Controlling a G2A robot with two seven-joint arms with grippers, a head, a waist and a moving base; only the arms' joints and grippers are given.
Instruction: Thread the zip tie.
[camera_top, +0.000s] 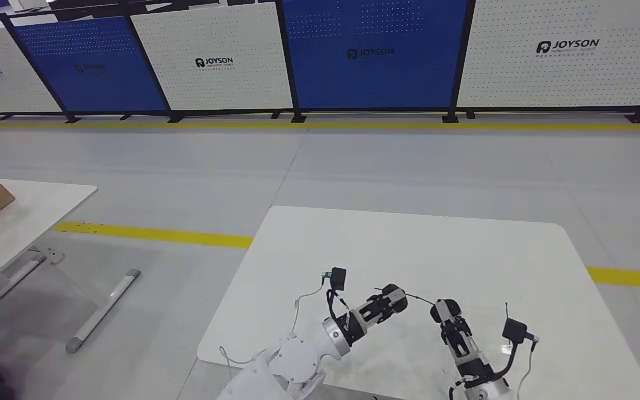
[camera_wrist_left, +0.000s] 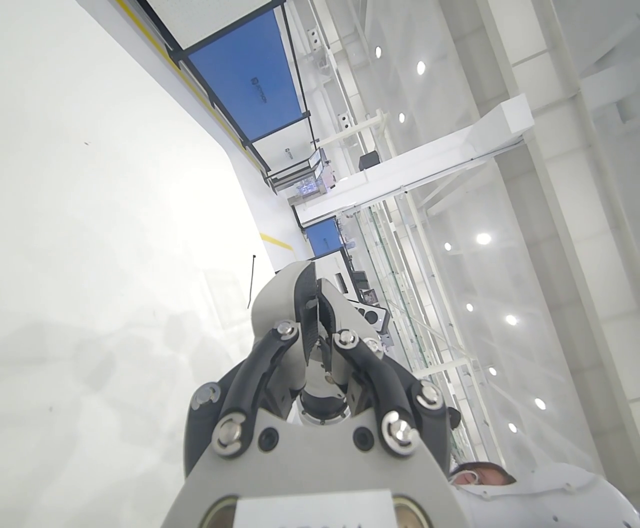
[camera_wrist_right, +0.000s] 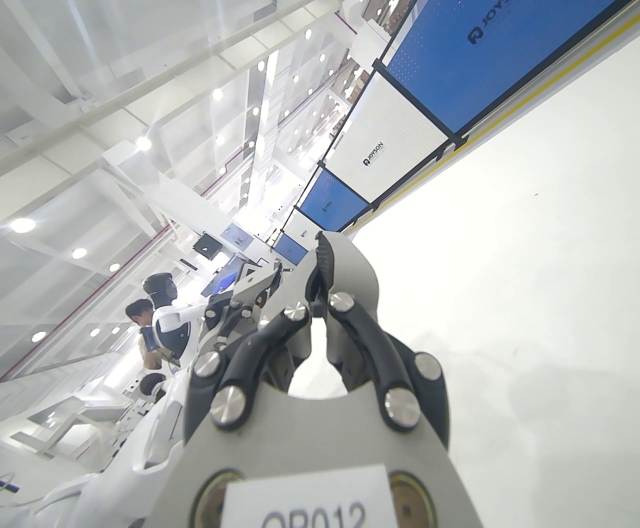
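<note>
Top view puts the zip tie (camera_top: 506, 310) up in the air above the desk (camera_top: 400, 240), strung between the fingertips of the right gripper (camera_top: 445, 306) and the left gripper (camera_top: 398, 295); both are pressed together.

My left gripper (camera_wrist_left: 312, 280) and right gripper (camera_wrist_right: 322, 245) wear matt pale-grey shells (camera_wrist_left: 272, 297), ribbed black rubbery pads (camera_wrist_left: 305, 300) and shiny metal bolts (camera_wrist_left: 400, 430), while the tabletop (camera_wrist_left: 100, 200) looks smooth matt white and the zip tie (camera_wrist_left: 251, 282) thin black plastic.
</note>
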